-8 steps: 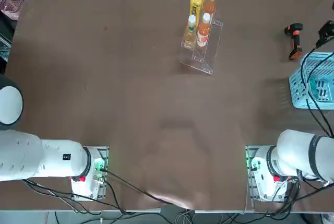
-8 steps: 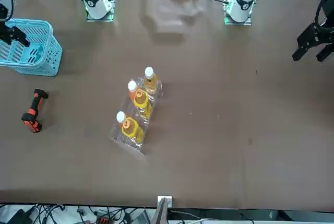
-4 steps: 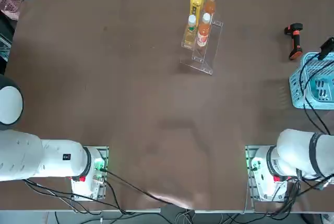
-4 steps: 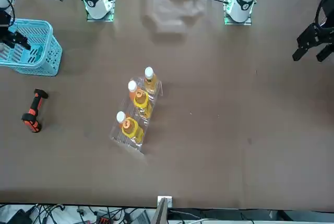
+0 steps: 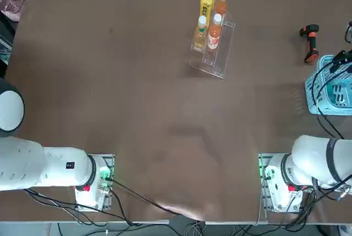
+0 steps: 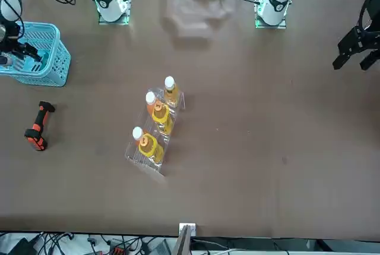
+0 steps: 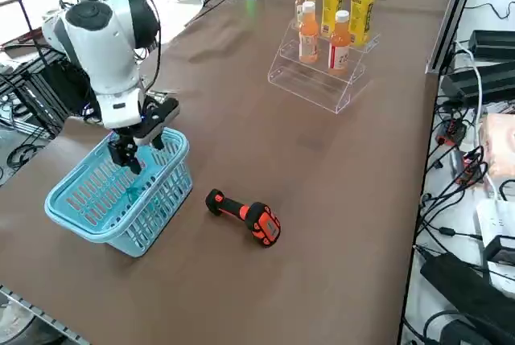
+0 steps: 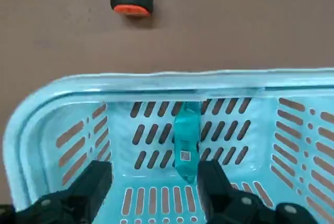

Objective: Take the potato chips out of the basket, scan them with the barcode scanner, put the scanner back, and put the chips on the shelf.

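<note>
Brown tabletop fills pretty much the whole scene, with cables and clutter around the edges. Going left to right in the top view: the left half of the table (image 5: 110, 82) is bare, then toward the far edge near the middle sits the clear stepped shelf (image 5: 212, 54) with five orange and yellow bottles (image 5: 214, 29) standing on it. Over at the far right edge lies the barcode scanner (image 5: 310, 42), on its side, black head and orange handle, just beyond the basket (image 5: 330, 90) but not touching it. The light blue basket sits at the table's right edge. The right gripper (image 7: 133, 150) hangs over the basket's opening, pointing down, fingers spread wide and holding nothing, tips about at rim level. In the wrist view the potato chips (image 8: 186, 140) show as a teal packet standing up against the basket's slatted inner wall, a small barcode label facing the camera, sitting between the two fingers (image 8: 91, 185) but not touched by them.
</note>
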